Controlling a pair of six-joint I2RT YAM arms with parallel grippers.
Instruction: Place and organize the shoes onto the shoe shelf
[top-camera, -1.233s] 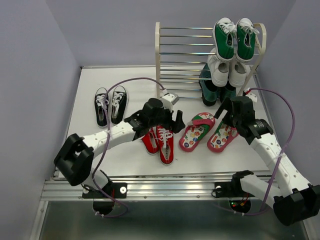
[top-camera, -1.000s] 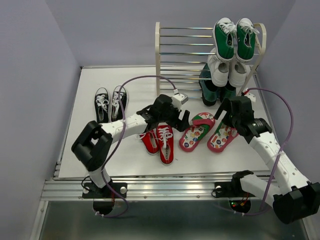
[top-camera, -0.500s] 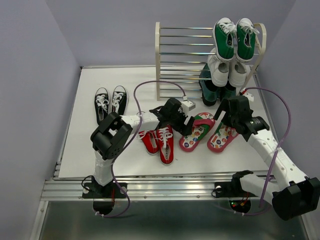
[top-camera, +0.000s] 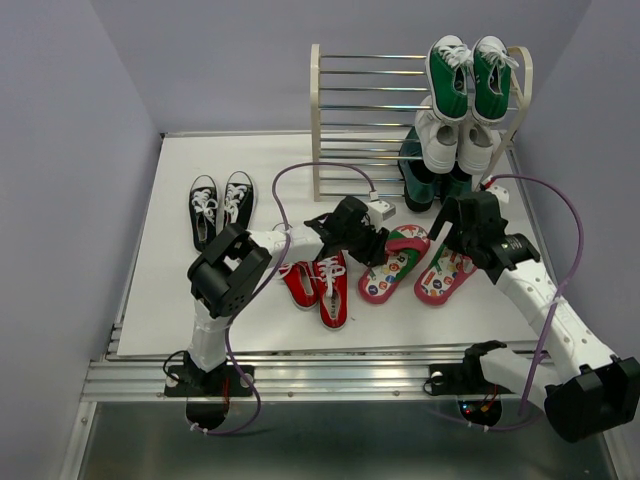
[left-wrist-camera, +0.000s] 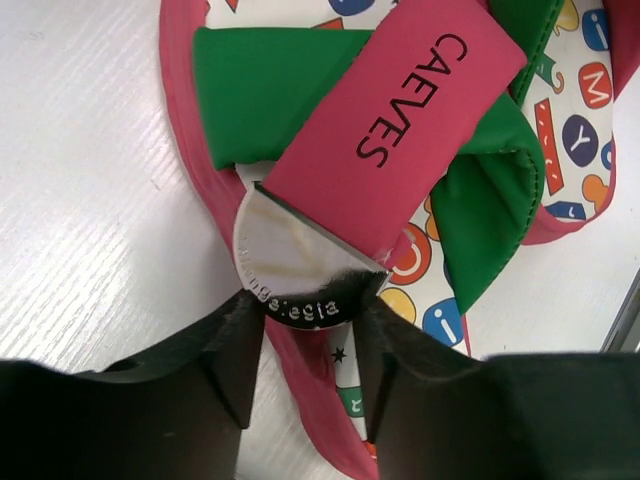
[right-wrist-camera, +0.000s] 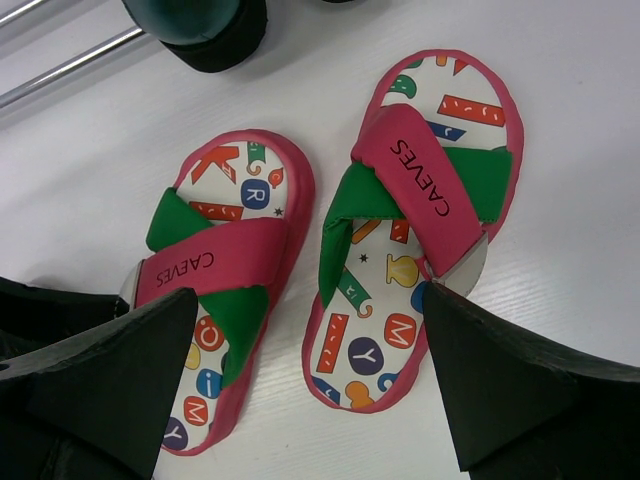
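Observation:
Two pink-red flip-flops (top-camera: 392, 262) (top-camera: 444, 272) with patterned footbeds lie side by side right of centre. My left gripper (top-camera: 372, 245) (left-wrist-camera: 305, 335) is down at the left flip-flop (left-wrist-camera: 400, 100). Its jaws are drawn in against the silver tag at the strap's base, with the pink rim between them. My right gripper (top-camera: 455, 240) (right-wrist-camera: 310, 300) hangs wide open above the pair (right-wrist-camera: 215, 260) (right-wrist-camera: 420, 200), touching neither. Red sneakers (top-camera: 322, 282) sit just left of the flip-flops, and black sneakers (top-camera: 221, 208) at the far left. The shoe shelf (top-camera: 316, 120) stands at the back.
Green sneakers (top-camera: 468, 78) rest on the shelf's top right tier, with white sneakers (top-camera: 455, 140) under them and a dark teal pair (top-camera: 420, 180) at the bottom. The shelf's left half holds nothing. A purple cable (top-camera: 300, 172) loops above the left arm.
My left arm swung right from over the red sneakers to the left flip-flop, and its jaws narrowed onto the strap base. The right arm barely moved.

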